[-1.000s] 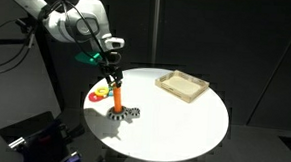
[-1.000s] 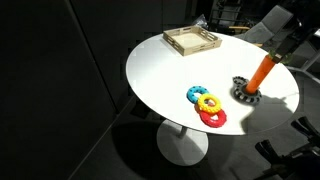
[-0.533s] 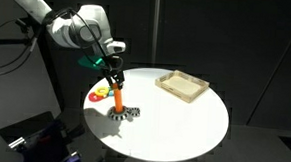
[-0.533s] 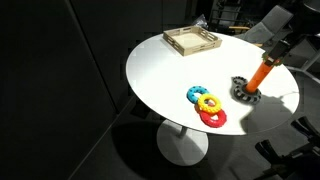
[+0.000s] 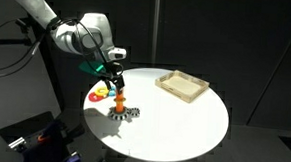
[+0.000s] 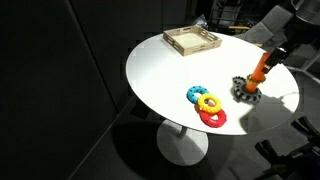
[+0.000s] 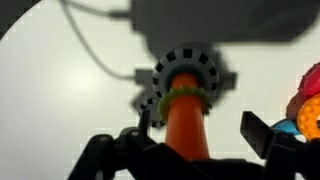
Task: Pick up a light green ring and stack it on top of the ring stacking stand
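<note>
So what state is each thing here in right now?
gripper: open, straddling the ring stacking stand.
light green ring: around the stand's peg, not gripped.
ring stacking stand: standing, dotted ring around its base.
wooden tray: empty.
yellow ring, red ring, blue ring: piled together on the table.

Inside the claw (image 7: 188,140): the orange peg of the ring stacking stand (image 7: 183,125) fills the middle, with the light green ring (image 7: 185,95) around it; the fingers (image 7: 262,132) are spread, leaving a gap on each side.
Under the claw: the black-and-white dotted ring (image 7: 185,66) at the peg's foot blocks a straight drop.
Beside the claw: blue ring (image 6: 194,92), yellow ring (image 6: 208,102) and red ring (image 6: 213,118) lie bunched on the worktop (image 5: 173,121), near the stand.
Well away from the claw: wooden tray (image 5: 182,86), with bare worktop between.
</note>
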